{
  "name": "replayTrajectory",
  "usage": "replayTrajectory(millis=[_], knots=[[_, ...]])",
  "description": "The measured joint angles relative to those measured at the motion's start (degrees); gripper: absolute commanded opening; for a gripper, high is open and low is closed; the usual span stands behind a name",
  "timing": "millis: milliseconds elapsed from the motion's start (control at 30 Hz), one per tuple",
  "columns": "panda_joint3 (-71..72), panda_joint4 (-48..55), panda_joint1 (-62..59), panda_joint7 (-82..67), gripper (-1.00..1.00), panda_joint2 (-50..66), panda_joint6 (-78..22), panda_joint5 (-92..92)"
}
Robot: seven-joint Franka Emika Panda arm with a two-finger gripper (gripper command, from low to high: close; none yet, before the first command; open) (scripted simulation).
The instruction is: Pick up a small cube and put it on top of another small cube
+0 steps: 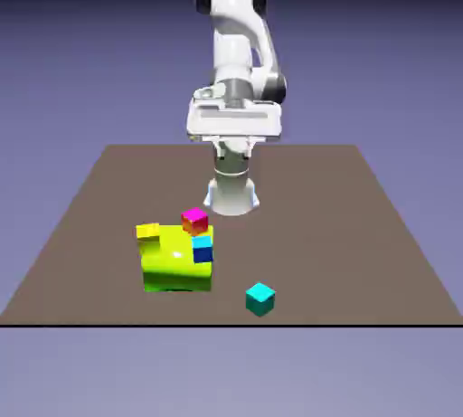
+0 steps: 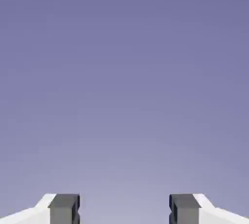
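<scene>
Overhead, my tool [image 2: 124, 209] hangs spread and empty, facing backdrop, teal cube [image 1: 259, 298] and yellow cube [image 1: 147, 232] untouched on the bench [image 1: 362, 225].

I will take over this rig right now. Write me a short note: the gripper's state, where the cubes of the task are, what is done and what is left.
Gripper: open, empty, high above the brown table; the hand view shows only backdrop.
Small cyan-teal cube: alone on the table, near the front edge.
Small plain yellow cube: at the back corner of the large lime-yellow block, on the exterior view's left.
Done: nothing.
Left: grasp the teal cube, lift it, set it on the yellow cube.
</scene>
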Motion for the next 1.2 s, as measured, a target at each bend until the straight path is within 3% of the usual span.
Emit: replayTrajectory(millis=[767,967,1000,1200], knots=[[-18.07,19.66,26.85,-53.32,0.00,47.15,-13.84,24.63],[-9.90,23.60,20.76,-60.83,0.00,57.53,-7.37,33.87],[-9.00,24.03,20.09,-61.65,-1.00,58.67,-6.66,34.88],[-15.53,20.88,24.96,-55.65,-1.00,50.37,-11.88,27.49]])
